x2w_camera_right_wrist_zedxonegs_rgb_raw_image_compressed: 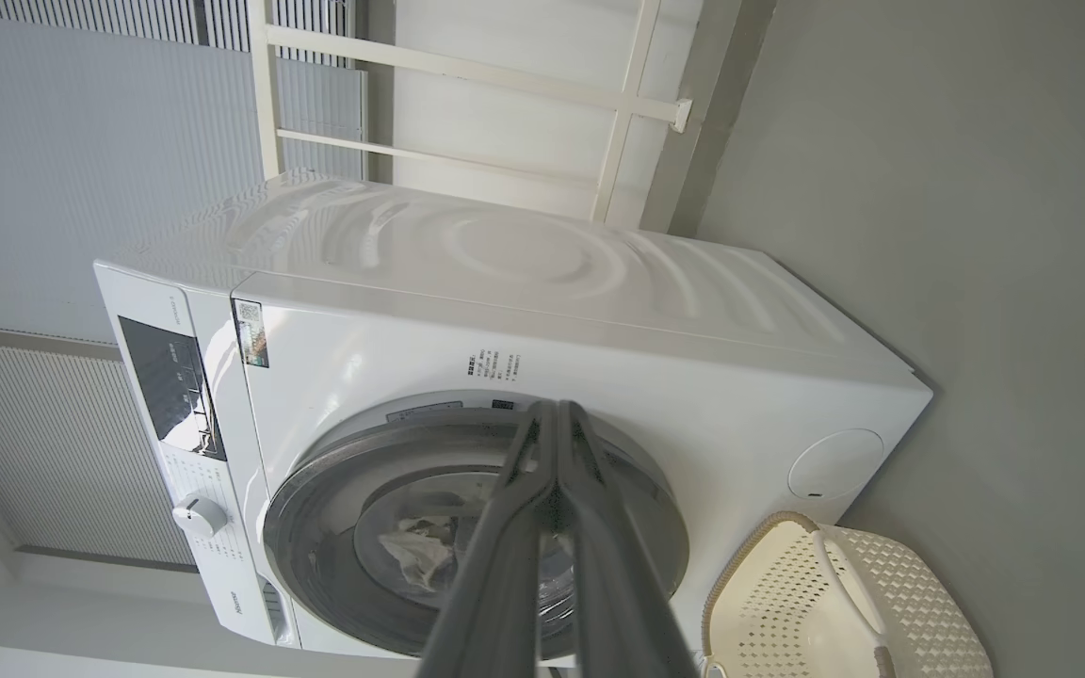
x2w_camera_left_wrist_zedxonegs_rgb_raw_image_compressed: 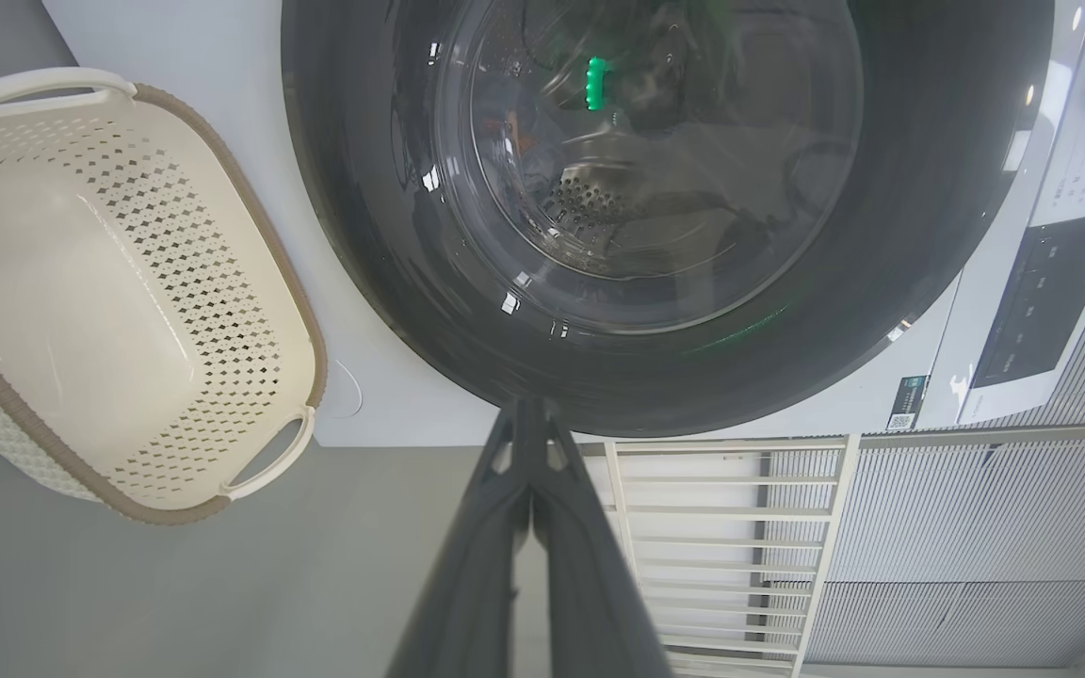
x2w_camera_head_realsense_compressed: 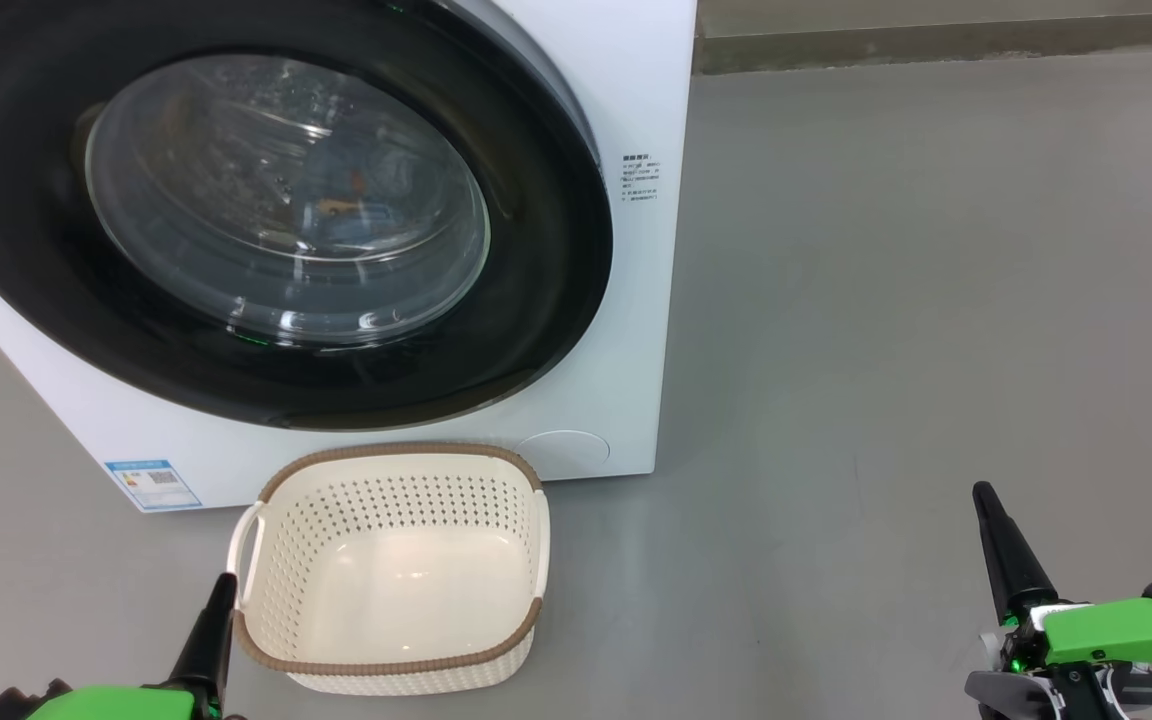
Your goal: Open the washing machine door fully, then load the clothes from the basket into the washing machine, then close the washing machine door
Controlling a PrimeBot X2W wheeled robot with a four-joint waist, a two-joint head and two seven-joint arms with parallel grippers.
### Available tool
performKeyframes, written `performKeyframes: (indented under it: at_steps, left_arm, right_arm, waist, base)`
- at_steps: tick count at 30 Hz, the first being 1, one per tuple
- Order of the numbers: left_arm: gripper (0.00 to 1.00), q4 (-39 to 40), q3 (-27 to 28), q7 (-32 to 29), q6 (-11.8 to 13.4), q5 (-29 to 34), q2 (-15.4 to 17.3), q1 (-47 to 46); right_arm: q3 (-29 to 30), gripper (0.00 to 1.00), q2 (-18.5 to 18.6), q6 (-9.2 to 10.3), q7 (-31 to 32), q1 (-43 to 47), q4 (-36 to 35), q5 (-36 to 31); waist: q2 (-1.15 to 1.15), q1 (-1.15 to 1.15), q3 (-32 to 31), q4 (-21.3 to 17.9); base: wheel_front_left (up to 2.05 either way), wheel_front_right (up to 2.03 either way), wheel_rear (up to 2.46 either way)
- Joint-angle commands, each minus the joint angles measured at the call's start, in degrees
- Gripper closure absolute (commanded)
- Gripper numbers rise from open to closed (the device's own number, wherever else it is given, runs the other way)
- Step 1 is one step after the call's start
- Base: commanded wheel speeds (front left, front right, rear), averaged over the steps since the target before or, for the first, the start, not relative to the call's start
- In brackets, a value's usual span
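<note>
The white washing machine (x2w_camera_head_realsense_compressed: pixel 636 330) stands ahead at the left, and its round black door (x2w_camera_head_realsense_compressed: pixel 546 260) lies flush against the front. Through the glass a pale bit of the clothes (x2w_camera_right_wrist_zedxonegs_rgb_raw_image_compressed: pixel 411 551) shows inside the drum. On the floor in front, the cream basket (x2w_camera_head_realsense_compressed: pixel 391 452) holds nothing. My left gripper (x2w_camera_head_realsense_compressed: pixel 224 588) is shut beside the basket's left handle, empty. My right gripper (x2w_camera_head_realsense_compressed: pixel 984 495) is shut and empty over bare floor, far to the basket's right. In the wrist views the left gripper (x2w_camera_left_wrist_zedxonegs_rgb_raw_image_compressed: pixel 528 414) and right gripper (x2w_camera_right_wrist_zedxonegs_rgb_raw_image_compressed: pixel 554 410) point toward the door (x2w_camera_left_wrist_zedxonegs_rgb_raw_image_compressed: pixel 938 245).
Grey floor (x2w_camera_head_realsense_compressed: pixel 886 300) spreads to the right of the machine. A white railing (x2w_camera_left_wrist_zedxonegs_rgb_raw_image_compressed: pixel 721 527) and ribbed wall panels stand beyond it. The control panel with a knob (x2w_camera_right_wrist_zedxonegs_rgb_raw_image_compressed: pixel 199 516) sits above the door (x2w_camera_right_wrist_zedxonegs_rgb_raw_image_compressed: pixel 316 499). The basket (x2w_camera_right_wrist_zedxonegs_rgb_raw_image_compressed: pixel 882 603) is close to the machine's front.
</note>
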State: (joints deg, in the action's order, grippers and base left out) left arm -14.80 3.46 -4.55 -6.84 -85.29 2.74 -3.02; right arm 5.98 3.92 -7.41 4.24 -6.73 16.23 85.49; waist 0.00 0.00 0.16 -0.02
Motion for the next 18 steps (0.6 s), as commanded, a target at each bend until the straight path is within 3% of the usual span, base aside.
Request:
performKeyframes:
  at_steps: [1, 11, 18]
  left_arm:
    - [1.00, 1.08, 2.12, -0.45, -0.51, -1.62, 0.64, -2.88]
    - [1.00, 0.74, 3.09, -1.94, -0.65, -6.80, 0.14, -3.18]
    - [1.00, 0.74, 3.09, -1.95, -0.65, -6.85, 0.14, -3.18]
  right_arm:
    - [-0.78, 1.00, 0.04, -0.09, 0.58, 0.04, -1.89, 1.40]
    - [0.58, 1.00, -1.02, -0.08, 2.28, 0.53, -2.20, 6.58]
    - [0.59, 1.00, -1.03, -0.08, 2.30, 0.54, -2.21, 6.63]
  waist:
    - [0.00, 0.00, 0.00, 0.00]
    - [0.00, 0.00, 0.02, 0.02]
    - [0.00, 0.00, 0.02, 0.02]
  base:
    - [0.00, 0.00, 0.00]
    - [0.00, 0.00, 0.00]
    - [0.00, 0.00, 0.00]
